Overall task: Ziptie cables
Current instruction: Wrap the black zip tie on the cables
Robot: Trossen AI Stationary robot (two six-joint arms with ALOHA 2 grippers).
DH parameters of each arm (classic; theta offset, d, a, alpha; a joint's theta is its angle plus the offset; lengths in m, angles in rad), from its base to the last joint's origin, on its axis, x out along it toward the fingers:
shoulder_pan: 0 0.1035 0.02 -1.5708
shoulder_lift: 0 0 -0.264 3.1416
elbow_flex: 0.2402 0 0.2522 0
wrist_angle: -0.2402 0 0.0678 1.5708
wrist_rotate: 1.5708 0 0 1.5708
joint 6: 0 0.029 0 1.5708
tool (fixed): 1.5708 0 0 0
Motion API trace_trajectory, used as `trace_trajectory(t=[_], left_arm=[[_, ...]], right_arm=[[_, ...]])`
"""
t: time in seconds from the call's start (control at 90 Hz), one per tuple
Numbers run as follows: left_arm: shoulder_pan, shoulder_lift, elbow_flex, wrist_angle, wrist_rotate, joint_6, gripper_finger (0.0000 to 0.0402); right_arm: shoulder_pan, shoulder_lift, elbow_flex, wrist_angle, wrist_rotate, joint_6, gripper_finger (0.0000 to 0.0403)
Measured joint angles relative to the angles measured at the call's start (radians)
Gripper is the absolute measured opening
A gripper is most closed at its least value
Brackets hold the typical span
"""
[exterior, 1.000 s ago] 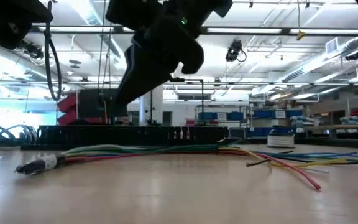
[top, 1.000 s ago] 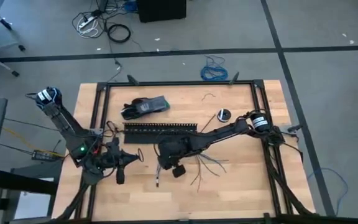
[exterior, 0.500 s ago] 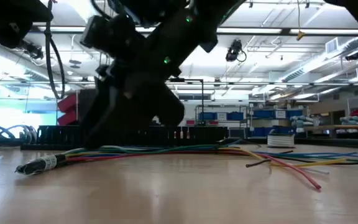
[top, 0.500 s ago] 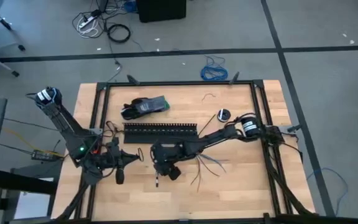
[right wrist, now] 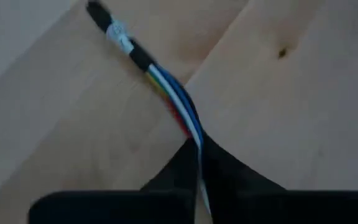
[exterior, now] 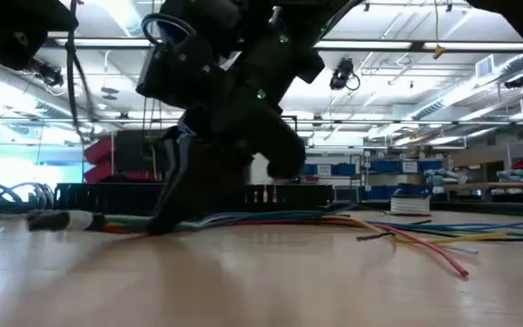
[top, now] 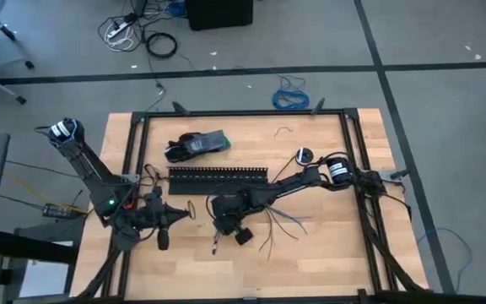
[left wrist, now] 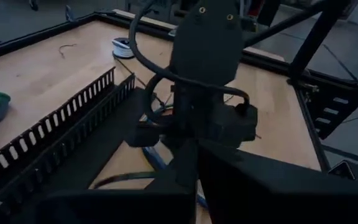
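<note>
Under right tool (right wrist: 194, 155): cables (right wrist: 174, 96) pinched; hidden overhead.

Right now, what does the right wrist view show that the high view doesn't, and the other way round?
Only the right wrist view shows the right hand shut on the cables, and their black sleeved end with a white tag. Only the high view shows the layout: the slotted channel, the splayed wire ends, and the left hand waiting at the table's left. Both show the bundle lying on the wooden table.
</note>
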Motion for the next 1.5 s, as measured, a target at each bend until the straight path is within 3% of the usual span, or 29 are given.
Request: trace_trajectory(t=[0.133, 0.389, 0.522, 1.0, 1.333, 1.5], left_arm=[[0.000, 0.000, 0.000, 0.026, -0.002, 0.022, 0.0000], [0.003, 0.030, 0.000, 0.079, -0.006, 0.017, 0.0000], [0.003, 0.074, 0.000, 0.162, -0.005, 0.020, 0.0000], [0.068, 0.107, 0.000, 0.215, 0.025, 0.069, 0.0000], [0.206, 0.111, 0.000, 0.341, 0.173, 0.243, 0.0000], [0.293, 0.156, 0.000, 0.360, 0.264, 0.277, 0.0000]], right_arm=[[0.005, -0.090, -0.004, -0.063, 0.109, 0.050, 0.0003], [0.050, -0.243, 0.001, -0.107, 0.495, 0.204, 0.0001], [0.071, -0.256, 0.002, -0.104, 0.580, 0.207, 0.0001], [0.067, -0.251, 0.001, -0.097, 0.555, 0.207, 0.0000], [0.067, -0.251, 0.002, -0.056, 0.504, 0.205, 0.0000], [0.060, -0.253, -0.032, 0.023, 0.367, 0.199, 0.0000]])
